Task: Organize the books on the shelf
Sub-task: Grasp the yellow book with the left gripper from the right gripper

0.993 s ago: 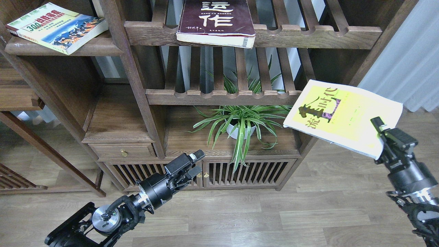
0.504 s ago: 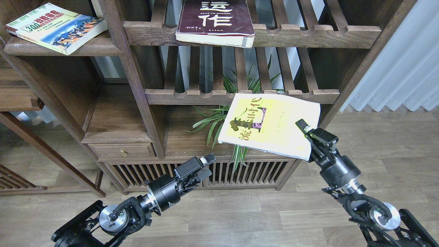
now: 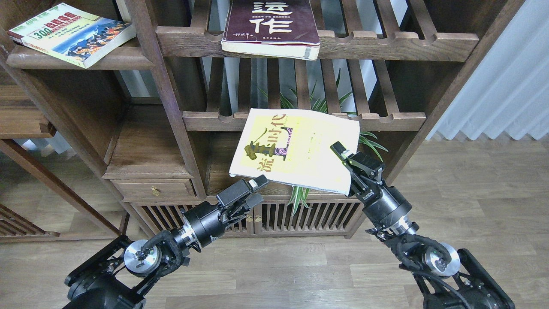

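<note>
My right gripper (image 3: 344,155) is shut on the right edge of the lime-yellow book (image 3: 291,148) and holds it flat and slightly tilted in front of the middle slatted shelf. My left gripper (image 3: 256,192) is open just below the book's near-left corner, not gripping it. The maroon book (image 3: 270,25) with white characters lies on the top slatted shelf, overhanging its front rail. The cream "300" book (image 3: 70,34) lies flat on the solid dark-brown shelf board (image 3: 124,58) at top left.
A potted spider plant (image 3: 369,143) stands behind the held book, mostly hidden. The slatted middle shelf rail (image 3: 206,121) is just behind the book. A solid ledge with a drawer (image 3: 148,171) is at lower left. A cabinet with slatted doors (image 3: 300,216) is below. A white curtain (image 3: 502,77) hangs on the right.
My right arm has carried the lime-yellow book leftward, from the far right to in front of the shelf's middle. My left gripper has risen toward the book's near-left corner.
</note>
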Robot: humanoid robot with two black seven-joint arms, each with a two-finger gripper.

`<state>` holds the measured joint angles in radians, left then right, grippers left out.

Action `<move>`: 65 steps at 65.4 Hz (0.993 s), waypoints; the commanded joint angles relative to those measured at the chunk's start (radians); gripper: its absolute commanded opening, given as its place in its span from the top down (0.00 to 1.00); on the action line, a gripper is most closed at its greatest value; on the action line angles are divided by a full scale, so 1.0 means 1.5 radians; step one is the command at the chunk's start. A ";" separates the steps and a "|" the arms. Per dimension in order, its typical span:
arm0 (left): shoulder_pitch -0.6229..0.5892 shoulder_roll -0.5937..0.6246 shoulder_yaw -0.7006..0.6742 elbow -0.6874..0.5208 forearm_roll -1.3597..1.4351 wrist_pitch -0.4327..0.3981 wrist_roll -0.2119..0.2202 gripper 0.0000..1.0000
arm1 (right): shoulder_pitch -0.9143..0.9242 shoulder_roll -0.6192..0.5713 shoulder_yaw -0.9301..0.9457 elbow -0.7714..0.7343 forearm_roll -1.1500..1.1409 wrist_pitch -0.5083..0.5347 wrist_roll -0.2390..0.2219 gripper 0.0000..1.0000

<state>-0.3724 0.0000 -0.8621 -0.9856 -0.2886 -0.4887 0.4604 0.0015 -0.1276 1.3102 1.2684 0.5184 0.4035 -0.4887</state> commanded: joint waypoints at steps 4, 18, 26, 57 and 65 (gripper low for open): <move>-0.008 0.000 0.002 -0.001 0.000 0.000 0.001 0.00 | -0.003 0.000 -0.003 0.000 0.000 0.000 0.000 0.97; -0.032 0.000 0.001 0.004 0.001 0.000 0.000 0.00 | -0.010 0.001 -0.043 -0.001 0.000 0.001 0.000 0.97; -0.032 0.000 -0.001 0.005 0.001 0.000 0.000 0.00 | -0.012 0.003 -0.059 0.000 0.000 0.002 0.000 0.97; -0.033 0.000 -0.072 0.015 -0.005 0.000 0.005 0.79 | -0.016 0.040 -0.075 -0.002 -0.015 0.002 0.000 0.96; -0.034 0.000 -0.104 0.023 -0.042 0.000 0.010 0.97 | -0.019 0.042 -0.076 -0.002 -0.016 0.003 0.000 0.96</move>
<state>-0.4218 0.0000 -0.9830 -0.9624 -0.3132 -0.4887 0.4699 -0.0247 -0.0673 1.1981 1.2656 0.4942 0.4052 -0.4889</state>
